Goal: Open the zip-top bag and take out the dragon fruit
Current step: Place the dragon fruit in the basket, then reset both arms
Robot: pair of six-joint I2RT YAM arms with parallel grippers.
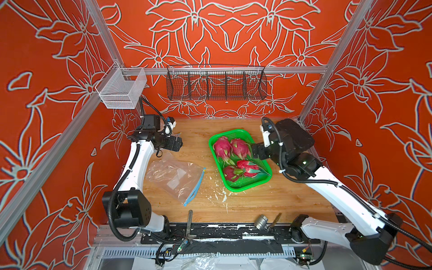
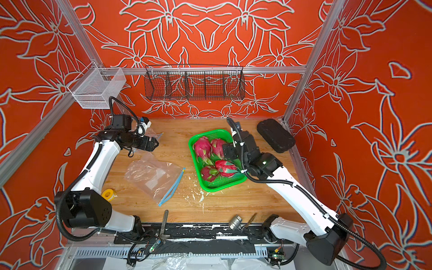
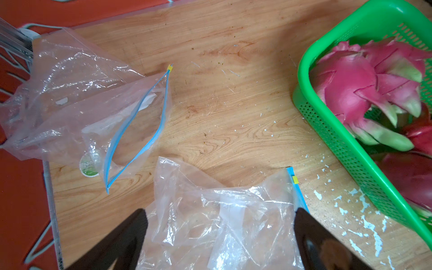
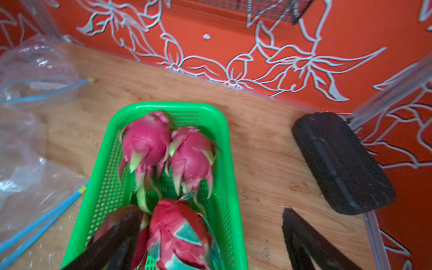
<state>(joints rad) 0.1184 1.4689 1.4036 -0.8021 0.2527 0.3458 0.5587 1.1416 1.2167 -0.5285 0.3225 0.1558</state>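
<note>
Several magenta dragon fruit point(image 1: 222, 147) point(image 2: 202, 147) point(image 4: 146, 142) point(image 3: 350, 86) with green-tipped scales lie in a green perforated tray point(image 1: 233, 132) point(image 2: 210, 133) point(image 4: 163, 105) point(image 3: 332, 131). My right gripper point(image 1: 253, 152) point(image 2: 224, 149) point(image 4: 211, 224) is open at the tray's right rim. One finger is over a fruit and the other is past the rim. The clear zip-top bag point(image 1: 173, 177) point(image 2: 152, 175) point(image 3: 222, 222) point(image 4: 28, 187) lies flat and looks empty, its blue zip toward the tray. My left gripper point(image 1: 179, 143) point(image 2: 155, 143) point(image 3: 219, 217) hangs open above its far side, holding nothing.
Another clear bag point(image 3: 70, 93) point(image 4: 35, 63) with its blue zip gaping lies at the back left. A black pad point(image 1: 294, 135) point(image 4: 341, 163) sits at the back right. A yellow tape roll point(image 2: 108, 194) is by the left arm's base. White crumbs point(image 1: 219, 194) dot the wood. A metal cylinder point(image 1: 261, 222) rests at the front edge.
</note>
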